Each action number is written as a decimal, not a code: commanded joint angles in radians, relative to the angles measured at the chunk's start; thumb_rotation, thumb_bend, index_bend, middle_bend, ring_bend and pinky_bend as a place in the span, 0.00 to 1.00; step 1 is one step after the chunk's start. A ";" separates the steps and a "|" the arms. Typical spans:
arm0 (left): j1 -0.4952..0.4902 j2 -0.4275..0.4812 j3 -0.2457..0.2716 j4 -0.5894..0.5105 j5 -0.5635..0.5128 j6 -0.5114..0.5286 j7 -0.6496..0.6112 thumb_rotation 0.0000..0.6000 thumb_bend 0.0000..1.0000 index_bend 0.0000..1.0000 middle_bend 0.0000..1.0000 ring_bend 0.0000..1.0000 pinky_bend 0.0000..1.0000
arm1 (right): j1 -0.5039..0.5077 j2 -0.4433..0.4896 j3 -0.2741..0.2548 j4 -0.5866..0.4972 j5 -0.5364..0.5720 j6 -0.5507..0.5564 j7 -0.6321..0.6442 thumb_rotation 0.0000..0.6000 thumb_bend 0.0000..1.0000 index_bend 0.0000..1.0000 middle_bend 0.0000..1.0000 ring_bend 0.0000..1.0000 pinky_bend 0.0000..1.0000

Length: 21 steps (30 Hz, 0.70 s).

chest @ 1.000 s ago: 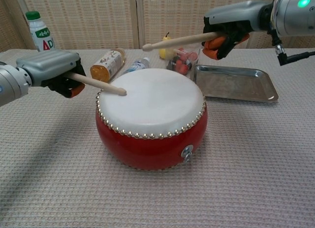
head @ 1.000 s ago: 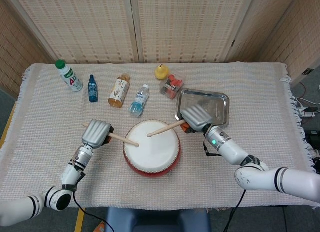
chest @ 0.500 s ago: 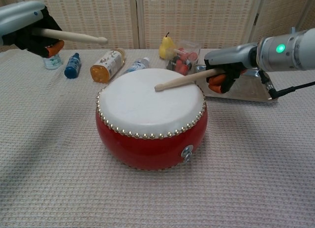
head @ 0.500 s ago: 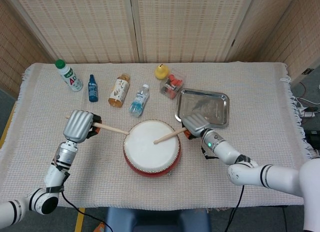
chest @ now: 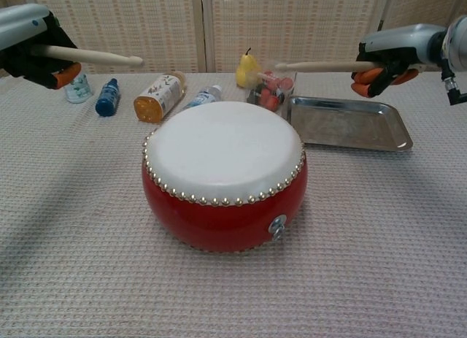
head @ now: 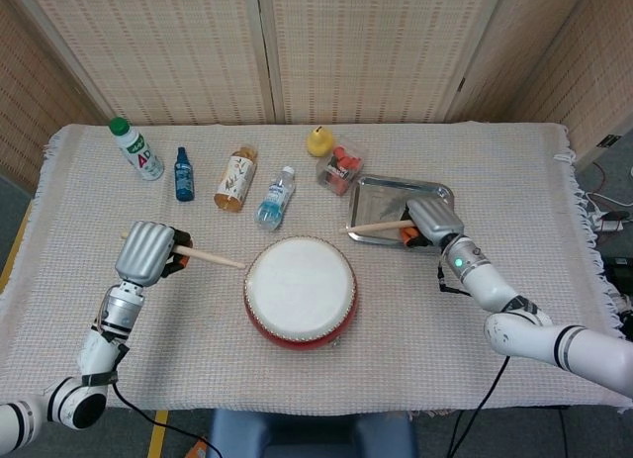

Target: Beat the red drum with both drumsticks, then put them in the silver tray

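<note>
The red drum (head: 301, 291) (chest: 225, 175) stands on the woven cloth (head: 495, 171) near the middle of the tabletop's front edge, its white skin facing up and nothing touching it. To its right rear, close to the drum but apart from it, the silver tray (head: 435, 196) (chest: 349, 123) lies flat on the cloth.

The right hand (head: 433, 222) (chest: 387, 55) hangs above the tray with its fingers closed around the butt of a wooden drumstick (head: 374, 227) (chest: 317, 65). That stick lies almost level in the air, its tip reaching past the tray's left rim toward the drum, clear of both in the chest view. The left hand (head: 144, 251) (chest: 31, 46) is raised off the drum's left side, toward the left edge of the tabletop, and grips the second drumstick (head: 210, 257) (chest: 95, 56), whose rounded tip points at the drum and stops short of its rim.

Along the rear edge stands a row of small things: a green-capped white bottle (head: 135, 148) at the left rear corner, then a blue bottle (head: 183, 174) (chest: 107, 97), an orange-capped bottle lying down (head: 235, 178) (chest: 158, 97), a clear water bottle lying down (head: 276, 197) (chest: 203, 96), a yellow toy pear (head: 318, 140) (chest: 246, 67) and a clear box of red pieces (head: 340, 169) (chest: 271, 88) just left of the tray.
</note>
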 commanded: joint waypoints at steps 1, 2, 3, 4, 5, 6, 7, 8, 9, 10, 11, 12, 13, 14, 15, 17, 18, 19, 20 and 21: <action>0.007 0.004 0.006 -0.005 0.004 0.003 -0.001 1.00 0.98 0.98 1.00 1.00 1.00 | -0.015 -0.079 -0.012 0.190 0.053 -0.078 0.043 1.00 1.00 1.00 0.97 1.00 1.00; 0.008 0.005 0.007 -0.006 0.004 0.003 -0.002 1.00 0.98 0.98 1.00 1.00 1.00 | -0.013 -0.103 -0.012 0.236 0.056 -0.098 0.048 1.00 0.99 1.00 0.97 1.00 1.00; 0.010 0.006 0.008 -0.007 0.002 0.002 -0.003 1.00 0.98 0.98 1.00 1.00 1.00 | -0.012 -0.133 -0.011 0.292 0.056 -0.117 0.056 1.00 0.99 1.00 0.97 1.00 1.00; 0.011 0.008 0.008 -0.007 0.001 0.000 -0.003 1.00 0.98 0.98 1.00 1.00 1.00 | -0.012 -0.155 -0.011 0.333 0.055 -0.129 0.061 1.00 0.98 1.00 0.97 1.00 1.00; 0.012 0.009 0.009 -0.007 -0.001 -0.002 -0.003 1.00 0.98 0.98 1.00 1.00 1.00 | -0.012 -0.177 -0.009 0.373 0.053 -0.139 0.065 1.00 0.97 1.00 0.97 1.00 1.00; 0.013 0.010 0.009 -0.007 -0.003 -0.004 -0.003 1.00 0.98 0.98 1.00 1.00 1.00 | -0.013 -0.207 -0.006 0.427 0.051 -0.151 0.074 1.00 0.96 1.00 0.97 1.00 1.00; 0.014 0.012 0.010 -0.006 -0.004 -0.005 -0.003 1.00 0.98 0.98 1.00 1.00 1.00 | -0.014 -0.229 -0.001 0.466 0.049 -0.160 0.082 1.00 0.94 1.00 0.97 1.00 1.00; 0.014 0.013 0.010 -0.006 -0.004 -0.006 -0.002 1.00 0.98 0.98 1.00 1.00 1.00 | -0.014 -0.250 0.005 0.503 0.045 -0.169 0.091 1.00 0.92 1.00 0.97 1.00 1.00; 0.014 0.013 0.010 -0.006 -0.005 -0.007 -0.002 1.00 0.98 0.98 1.00 1.00 1.00 | -0.014 -0.270 0.012 0.538 0.040 -0.178 0.101 1.00 0.89 1.00 0.96 1.00 1.00; 0.015 0.014 0.010 -0.007 -0.006 -0.007 -0.001 1.00 0.98 0.98 1.00 1.00 1.00 | -0.014 -0.294 0.020 0.581 0.032 -0.191 0.114 1.00 0.85 1.00 0.95 0.99 1.00; 0.016 0.015 0.011 -0.007 -0.006 -0.008 0.000 1.00 0.98 0.98 1.00 1.00 1.00 | -0.013 -0.310 0.028 0.609 0.023 -0.199 0.124 1.00 0.83 1.00 0.94 0.97 1.00; 0.017 0.016 0.011 -0.007 -0.007 -0.009 0.000 1.00 0.98 0.98 1.00 1.00 1.00 | -0.012 -0.324 0.035 0.634 0.013 -0.207 0.135 1.00 0.78 1.00 0.91 0.93 1.00; 0.018 0.017 0.011 -0.008 -0.009 -0.010 0.001 1.00 0.98 0.98 1.00 1.00 1.00 | -0.011 -0.341 0.046 0.662 -0.003 -0.214 0.150 1.00 0.74 1.00 0.88 0.88 0.99; 0.019 0.018 0.011 -0.008 -0.010 -0.010 0.001 1.00 0.98 0.98 1.00 1.00 1.00 | -0.011 -0.352 0.053 0.680 -0.016 -0.218 0.161 1.00 0.71 1.00 0.87 0.85 0.97; 0.019 0.019 0.010 -0.008 -0.012 -0.012 0.001 1.00 0.98 0.98 1.00 1.00 1.00 | -0.010 -0.365 0.060 0.702 -0.033 -0.227 0.174 1.00 0.67 1.00 0.84 0.80 0.94; 0.020 0.021 0.010 -0.009 -0.013 -0.012 0.001 1.00 0.98 0.98 1.00 1.00 1.00 | -0.007 -0.383 0.068 0.736 -0.056 -0.241 0.188 1.00 0.60 1.00 0.78 0.72 0.86; 0.021 0.021 0.011 -0.009 -0.013 -0.013 0.000 1.00 0.98 0.98 1.00 1.00 1.00 | -0.005 -0.393 0.072 0.753 -0.067 -0.245 0.195 1.00 0.56 0.98 0.75 0.68 0.80; 0.022 0.022 0.011 -0.008 -0.013 -0.013 -0.001 1.00 0.98 0.98 1.00 1.00 1.00 | -0.003 -0.406 0.077 0.774 -0.081 -0.250 0.202 1.00 0.52 0.95 0.71 0.64 0.75; 0.023 0.022 0.011 -0.008 -0.013 -0.014 -0.002 1.00 0.98 0.98 1.00 1.00 1.00 | -0.002 -0.416 0.080 0.788 -0.092 -0.252 0.208 1.00 0.49 0.93 0.69 0.61 0.73; 0.023 0.023 0.011 -0.007 -0.013 -0.014 -0.003 1.00 0.98 0.98 1.00 1.00 1.00 | -0.001 -0.426 0.085 0.801 -0.102 -0.253 0.215 1.00 0.45 0.88 0.65 0.57 0.69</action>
